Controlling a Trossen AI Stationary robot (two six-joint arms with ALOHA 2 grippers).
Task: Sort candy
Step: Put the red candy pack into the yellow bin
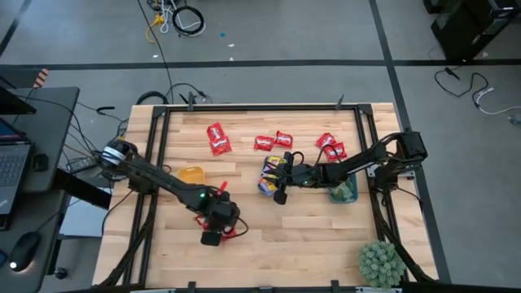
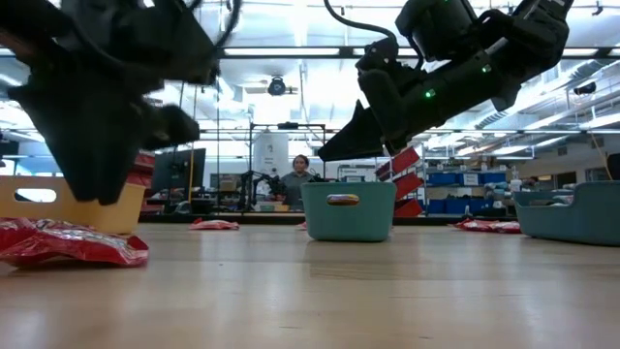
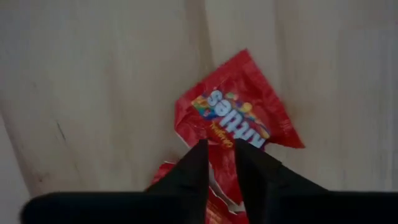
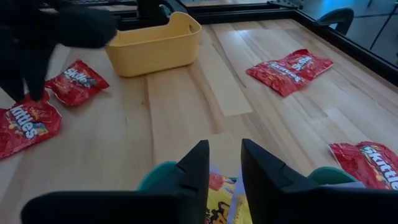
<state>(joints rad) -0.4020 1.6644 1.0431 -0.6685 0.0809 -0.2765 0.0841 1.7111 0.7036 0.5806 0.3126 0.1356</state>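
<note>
A: Where is the left gripper point(image 1: 213, 236)?

B: Near the table's point(image 1: 269, 252) front edge, left of the middle. Its wrist view shows its fingers point(image 3: 194, 171) narrowly apart, low over a red candy packet point(image 3: 235, 118) lying flat on the wood; whether they pinch the wrapper cannot be told. Another red packet point(image 3: 214, 208) shows partly beneath the fingers.

A: And the right gripper point(image 1: 281, 195)?

B: It reaches in from the table's right edge to about the middle. Its fingers point(image 4: 198, 171) stand a narrow gap apart with nothing between them, over a teal tray point(image 1: 270, 177) that holds yellow packets with purple print point(image 4: 224, 205).

A: Where is the rest of the candy?

B: Red packets lie scattered toward the back edge: two point(image 1: 217, 138) left of centre, two point(image 1: 273, 142) near the middle, two more point(image 1: 330, 146) toward the right. The yellow tray point(image 1: 190, 173) sits toward the table's left side, behind the left gripper. A second teal tray point(image 1: 345, 193) rests near the right edge under the right arm.

A: Anything else there?

B: A spiky green plant point(image 1: 381, 262) stands at the front right corner. In the low view a person point(image 2: 298, 177) sits far behind the table.
</note>
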